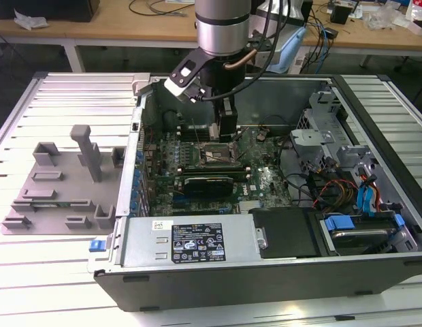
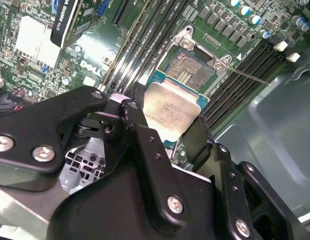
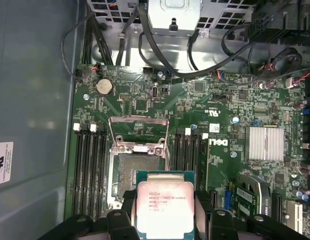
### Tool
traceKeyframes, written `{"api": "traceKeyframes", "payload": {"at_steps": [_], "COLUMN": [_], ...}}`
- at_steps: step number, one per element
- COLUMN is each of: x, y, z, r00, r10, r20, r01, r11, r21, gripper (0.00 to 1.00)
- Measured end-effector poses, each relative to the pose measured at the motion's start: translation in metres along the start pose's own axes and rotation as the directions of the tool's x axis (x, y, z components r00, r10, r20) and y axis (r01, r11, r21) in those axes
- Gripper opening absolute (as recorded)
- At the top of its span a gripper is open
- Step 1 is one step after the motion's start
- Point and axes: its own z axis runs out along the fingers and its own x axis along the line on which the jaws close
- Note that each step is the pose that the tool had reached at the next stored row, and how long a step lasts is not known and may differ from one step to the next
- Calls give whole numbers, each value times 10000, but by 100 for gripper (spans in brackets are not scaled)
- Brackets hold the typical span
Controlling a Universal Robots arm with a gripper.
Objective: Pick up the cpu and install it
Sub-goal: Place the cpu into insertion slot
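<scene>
Desk point(image 1: 68, 95): slatted, carries open computer case point(image 1: 265, 278).
Claw point(image 3: 165, 201): clamped on cpu point(image 3: 166, 209), above socket point(image 3: 137, 172).
Edges: memory slots point(image 3: 87, 170) flank socket; case wall point(image 3: 35, 100) near.

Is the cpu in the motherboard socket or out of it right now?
Out. The hand grips the cpu by two opposite edges, and the socket shows its bare contacts beyond the chip.

Arm point(image 1: 223, 27) hangs near vertical from above, silver wrist section upright. Hand point(image 1: 228, 133) points straight down at the arm's lower end. In the second wrist view, the two black fingers point(image 2: 145, 145) press on opposite edges of the cpu point(image 2: 170, 112). The chip is held flat, metal top toward the wrist.
</scene>
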Motion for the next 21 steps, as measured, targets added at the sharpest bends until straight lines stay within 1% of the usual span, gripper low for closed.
{"api": "traceKeyframes", "payload": {"at_steps": [4,5,7,9,12,13,14,15,16,17,20,21], "x": [1,2,2,4,9,28,76,104,118,119,119,128], "y": [-14,-28,-36,-50,-58,-58,-58,-57,-59,-62,-62,-66], "z": [48,84,106,156,205,214,230,245,275,304,306,351], "r00": [10000,10000,10000,10000,9999,9999,9999,9999,9999,9999,9999,9999], "r10": [-11,-17,-21,-50,-100,-105,-111,-113,-113,-115,-114,-112], "r20": [1,1,1,0,-3,-3,-2,-5,-3,-2,-2,-1], "r01": [11,17,21,50,100,105,111,113,113,115,114,112], "r11": [10000,10000,10000,9999,9999,9999,9999,9999,9999,9999,9999,9999], "r21": [-38,-56,-66,-95,-121,-123,-122,-124,-123,-122,-123,-123], "gripper": [55,55,55,55,55,55,55,55,55,55,55,55]}}
